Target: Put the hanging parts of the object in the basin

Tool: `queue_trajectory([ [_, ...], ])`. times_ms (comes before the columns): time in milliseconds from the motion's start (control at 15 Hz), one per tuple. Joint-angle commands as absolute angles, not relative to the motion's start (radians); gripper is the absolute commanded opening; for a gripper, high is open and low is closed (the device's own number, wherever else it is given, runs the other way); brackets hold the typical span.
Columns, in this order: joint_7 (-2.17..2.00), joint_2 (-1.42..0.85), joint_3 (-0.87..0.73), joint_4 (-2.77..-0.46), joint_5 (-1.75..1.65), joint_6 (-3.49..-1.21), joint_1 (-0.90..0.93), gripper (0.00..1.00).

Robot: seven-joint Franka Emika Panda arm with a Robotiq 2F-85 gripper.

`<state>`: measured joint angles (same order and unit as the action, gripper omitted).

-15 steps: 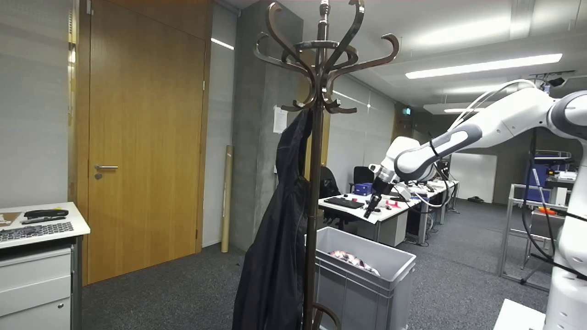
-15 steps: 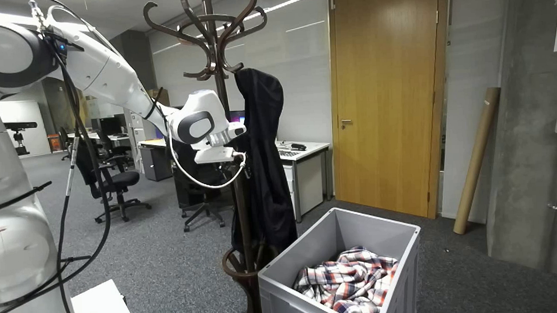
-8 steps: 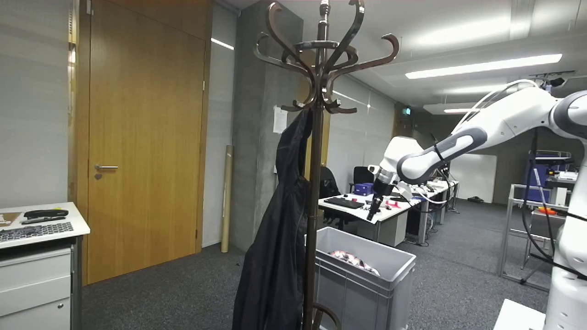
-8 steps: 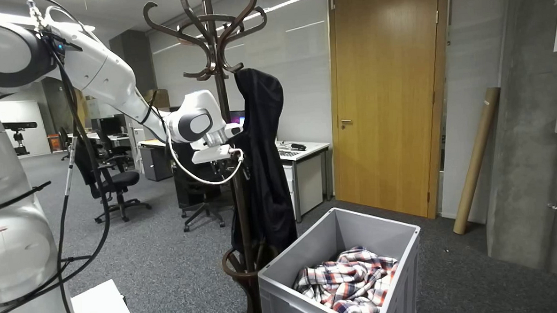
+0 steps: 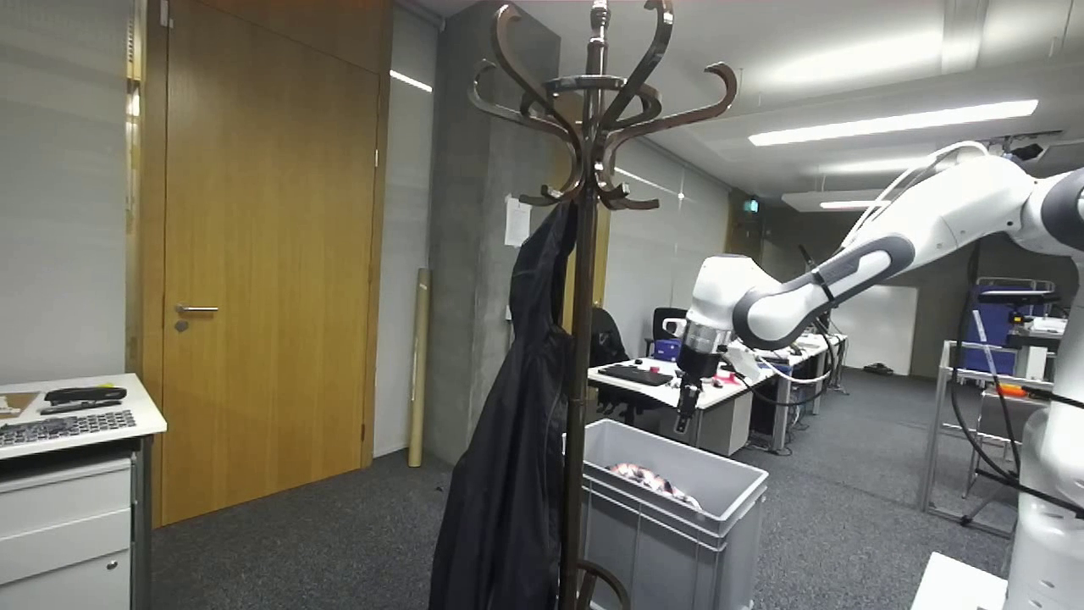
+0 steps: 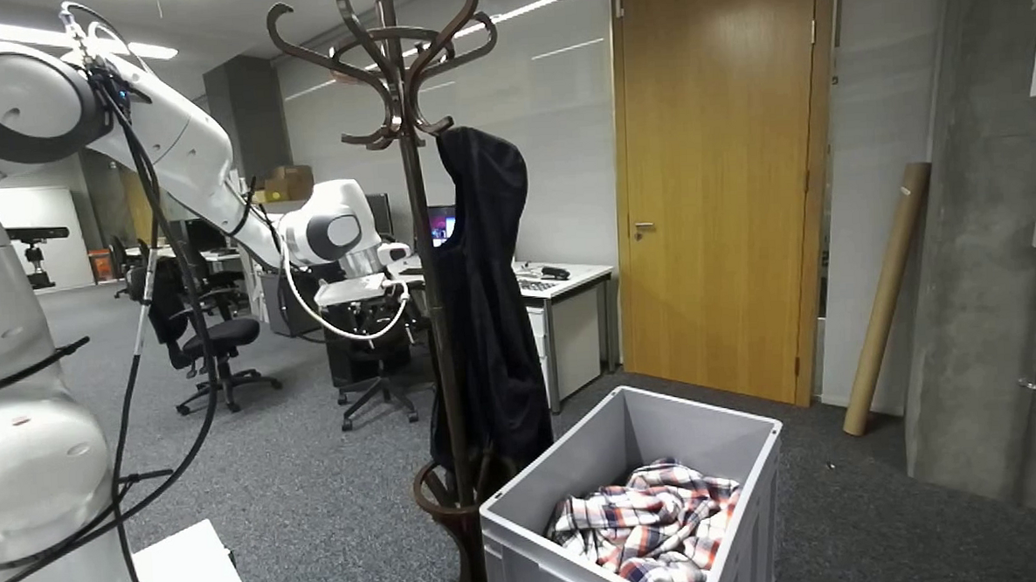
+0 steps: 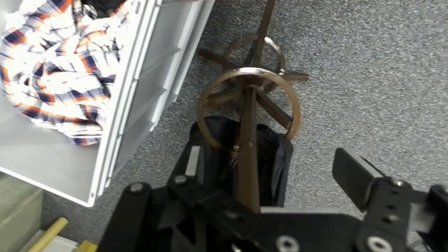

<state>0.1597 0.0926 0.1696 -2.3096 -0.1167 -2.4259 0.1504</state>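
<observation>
The object, a checked cloth in white, dark blue and orange-red [image 6: 646,517], lies crumpled inside the basin in both exterior views. The same cloth [image 7: 59,73] fills the upper left of the wrist view, within the rim. The basin [image 5: 656,542] is a grey rectangular bin standing on the carpet beside the coat stand. My gripper [image 7: 271,164] is open, its fingers [image 7: 353,175] wide apart with nothing between them. In an exterior view, the gripper [image 5: 684,415] points downward and appears above the bin's far edge. Its fingertips are hard to make out in the opposite exterior view.
A dark wooden coat stand [image 6: 418,199] bears a long black coat [image 6: 491,283] next to the bin. Below my gripper in the wrist view are the stand's ring [image 7: 296,105] and pole. A desk [image 5: 652,385] and a chair [image 6: 214,339] stand further back.
The arm has drawn back from the coat stand and coat. The gripper has turned to point more steeply down and sits slightly lower. Cloth, bin and coat have stayed put.
</observation>
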Motion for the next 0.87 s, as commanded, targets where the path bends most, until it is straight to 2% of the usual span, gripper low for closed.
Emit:
queue_trajectory([
  [0,0.13,0.067,0.214,-2.285,-0.032,-2.4,0.213,1.0],
  [200,0.021,0.027,0.264,-2.277,-0.04,-2.421,0.255,1.0],
  [800,0.026,0.031,0.263,-2.294,-0.049,-2.424,0.258,1.0],
])
